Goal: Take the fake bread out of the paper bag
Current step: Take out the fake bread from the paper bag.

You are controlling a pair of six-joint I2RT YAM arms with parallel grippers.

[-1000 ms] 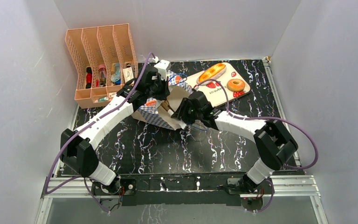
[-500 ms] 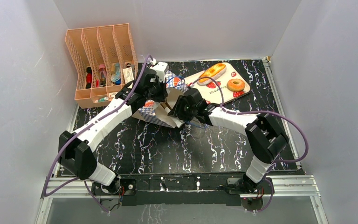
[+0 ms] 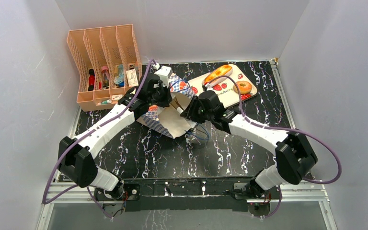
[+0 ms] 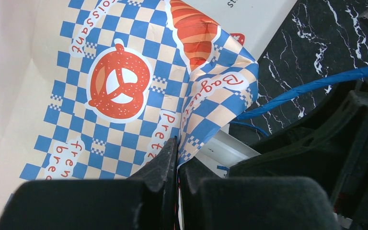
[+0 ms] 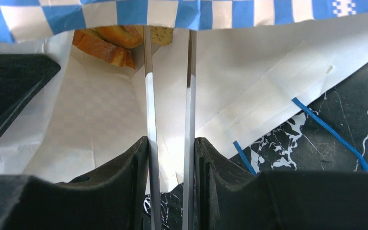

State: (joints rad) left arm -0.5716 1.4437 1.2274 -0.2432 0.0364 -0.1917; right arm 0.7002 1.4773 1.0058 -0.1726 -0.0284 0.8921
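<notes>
Jaws of left gripper (image 4: pixel 177 143) pinched shut on bag (image 4: pixel 124 86) rim. Right gripper (image 5: pixel 168 96) at the mouth, narrowly parted, empty. Loaf (image 3: pixel 218 74) and donut (image 3: pixel 243 86) out on tray (image 3: pixel 227 97). More bread (image 5: pixel 108 40) deep inside, yet to remove.

The left end effector (image 4: pixel 177 146), closed, pinches a checkered fold of the paper bag (image 4: pixel 120 91) beside its blue cord (image 4: pixel 311 85).
</notes>
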